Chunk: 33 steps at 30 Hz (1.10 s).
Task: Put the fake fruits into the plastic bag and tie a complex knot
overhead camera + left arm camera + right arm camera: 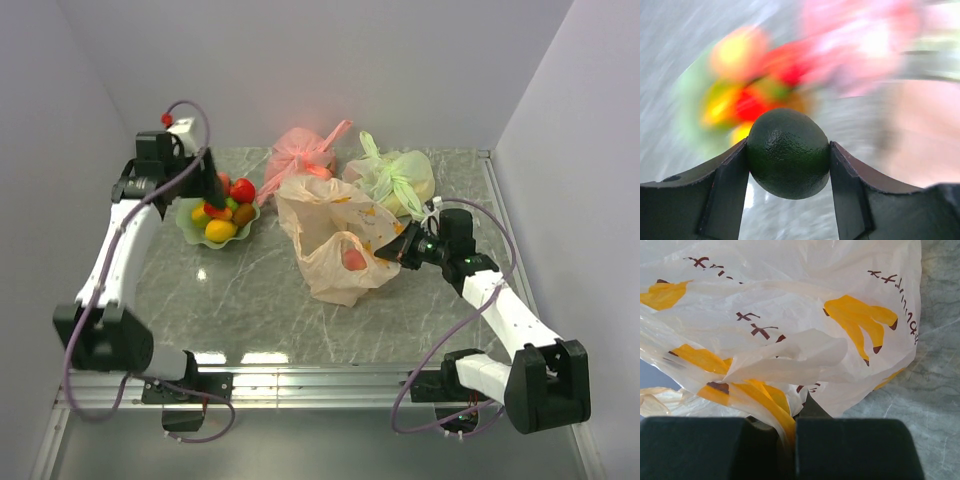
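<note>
Our left gripper (788, 147) is clamped across the widest part of a dark green, pebbly fake fruit (788, 160). It is light and hard, and we judge it may slip. Beneath the gripper, the dish (188, 226) holds more fruits (221, 230). The plastic bag (330, 225) lies to the gripper's right, thin and limp. Our right gripper (795, 427) pinches its rim, jaws together.

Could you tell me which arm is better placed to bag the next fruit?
Left: the left gripper holds a dark green round fruit by the pale green scalloped dish; the right gripper is shut on the pale orange plastic bag.
</note>
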Each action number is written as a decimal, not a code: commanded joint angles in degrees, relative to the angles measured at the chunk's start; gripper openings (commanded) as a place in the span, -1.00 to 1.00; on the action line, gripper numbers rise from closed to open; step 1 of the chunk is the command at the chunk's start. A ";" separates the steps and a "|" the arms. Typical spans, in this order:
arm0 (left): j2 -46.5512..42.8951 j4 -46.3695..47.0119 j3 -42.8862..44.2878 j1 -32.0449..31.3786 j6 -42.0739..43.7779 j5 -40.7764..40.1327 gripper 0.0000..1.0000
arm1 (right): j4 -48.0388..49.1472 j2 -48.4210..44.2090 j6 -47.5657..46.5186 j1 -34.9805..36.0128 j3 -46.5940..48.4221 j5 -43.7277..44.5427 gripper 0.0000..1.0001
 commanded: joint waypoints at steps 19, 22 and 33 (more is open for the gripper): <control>-5.03 27.75 -0.62 -39.05 23.14 26.48 -0.67 | 1.37 3.95 1.69 0.19 4.52 -3.98 -1.00; -1.61 27.39 -1.14 -39.85 26.57 23.93 -0.71 | -0.03 4.65 0.11 0.19 5.13 -4.24 -1.00; 12.20 33.11 -2.74 -37.22 29.83 21.99 -0.73 | -4.25 6.76 -6.22 0.98 7.24 -6.53 -1.00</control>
